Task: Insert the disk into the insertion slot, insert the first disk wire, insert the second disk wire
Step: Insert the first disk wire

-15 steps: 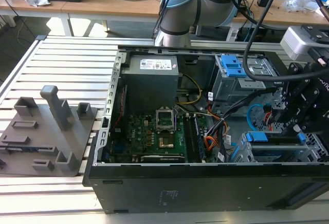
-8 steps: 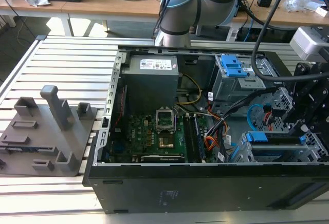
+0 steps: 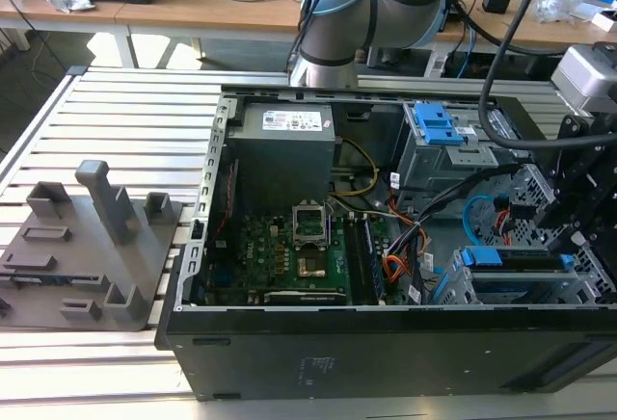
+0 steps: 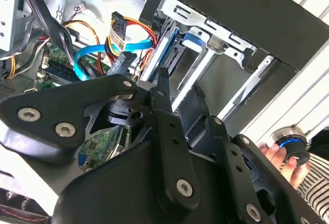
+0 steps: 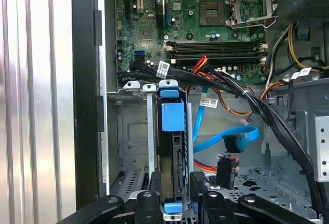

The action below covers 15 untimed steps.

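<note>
My claw [image 5: 174, 204] stood at the near end of the disk [image 5: 172, 149], which was on its edge inside the insertion slot [image 5: 129, 131]. Its blue carrier reached to the far rim of the cage, beside the motherboard [image 5: 205, 34]. The end of the disk passed into my claw, but I could not tell whether the claw was grasping it or was released. In the exterior view the disk [image 3: 511, 259] sat in the cage at the exterior view's right, inside the open computer case [image 3: 386, 357], which rested on the slatted surface [image 3: 125, 121]. The first disk wire [image 5: 226, 171] had its dark plug just beside my claw, apart from the disk and near a light blue cable [image 5: 226, 141]. In the second wrist view a person's hand [image 4: 275, 155] held a round black knob [image 4: 292, 146]
</note>
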Each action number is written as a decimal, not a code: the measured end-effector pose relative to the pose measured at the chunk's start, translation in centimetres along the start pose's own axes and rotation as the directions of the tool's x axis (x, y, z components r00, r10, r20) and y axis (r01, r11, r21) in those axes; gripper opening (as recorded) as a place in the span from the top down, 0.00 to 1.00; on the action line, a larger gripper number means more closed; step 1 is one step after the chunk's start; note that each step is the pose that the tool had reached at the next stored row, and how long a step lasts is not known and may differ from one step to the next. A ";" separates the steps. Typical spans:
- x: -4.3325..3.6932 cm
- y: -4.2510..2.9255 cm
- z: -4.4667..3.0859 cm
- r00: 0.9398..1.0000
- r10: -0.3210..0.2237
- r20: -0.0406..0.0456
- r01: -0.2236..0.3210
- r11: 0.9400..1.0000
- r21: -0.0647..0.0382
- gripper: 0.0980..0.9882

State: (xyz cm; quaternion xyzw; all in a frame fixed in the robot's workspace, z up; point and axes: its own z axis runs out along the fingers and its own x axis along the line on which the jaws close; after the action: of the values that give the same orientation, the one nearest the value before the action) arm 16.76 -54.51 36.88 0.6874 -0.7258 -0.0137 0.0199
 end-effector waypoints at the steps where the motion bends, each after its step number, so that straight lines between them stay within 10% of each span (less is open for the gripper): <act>1: -0.02 -0.01 -0.31 1.000 0.000 -0.001 0.000 1.000 0.000 0.70; 8: -2.57 0.13 -0.48 1.000 0.001 -0.005 -0.001 1.000 0.000 0.70; 15: -3.30 0.16 -0.48 1.000 0.001 -0.005 -0.001 1.000 0.000 0.70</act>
State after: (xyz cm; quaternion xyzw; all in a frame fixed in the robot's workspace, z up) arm 16.80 -51.20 37.34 0.6873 -0.7260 -0.0118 0.0217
